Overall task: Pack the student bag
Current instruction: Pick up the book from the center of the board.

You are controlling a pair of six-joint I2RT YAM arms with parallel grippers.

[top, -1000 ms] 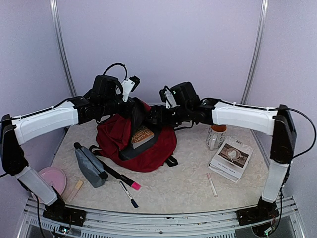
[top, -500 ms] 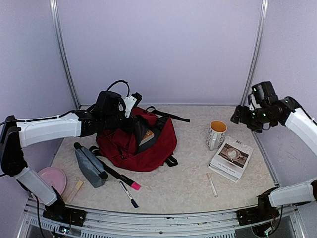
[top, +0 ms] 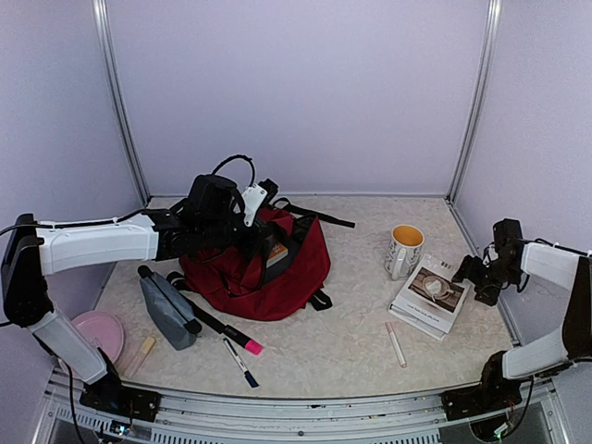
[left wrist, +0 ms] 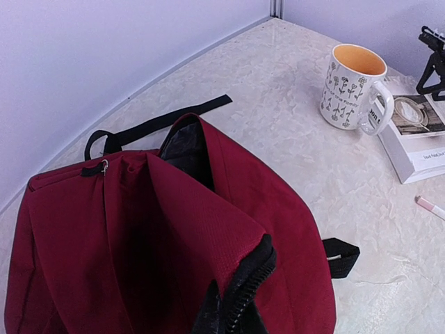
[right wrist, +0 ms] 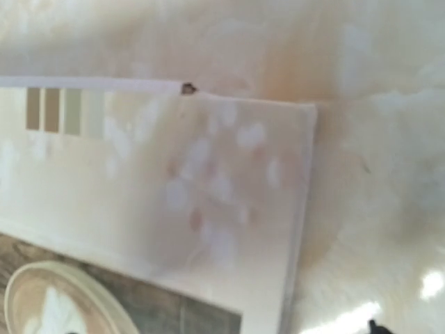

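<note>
The student bag (top: 277, 287) is a dark red backpack lying at centre left of the table, its mouth held up. My left gripper (top: 259, 215) is shut on the bag's black zipper edge (left wrist: 243, 292), and its fingertips show at the bottom edge of the left wrist view. A brown book (top: 273, 252) shows inside the opening. My right gripper (top: 472, 276) hangs low at the far right, open and empty, just above the corner of a white book (top: 427, 296). That book cover (right wrist: 174, 195) fills the blurred right wrist view.
A white mug (top: 403, 252) stands beside the white book, and a white pen (top: 396, 344) lies in front of it. A grey pouch (top: 166, 310), a pink marker (top: 236, 338), a blue pen (top: 239, 363) and a pink plate (top: 97, 335) lie front left.
My right arm has left the bag's mouth, swung out to the right and dropped beside the white book. The brown book stays in the bag. The left gripper keeps its hold.
</note>
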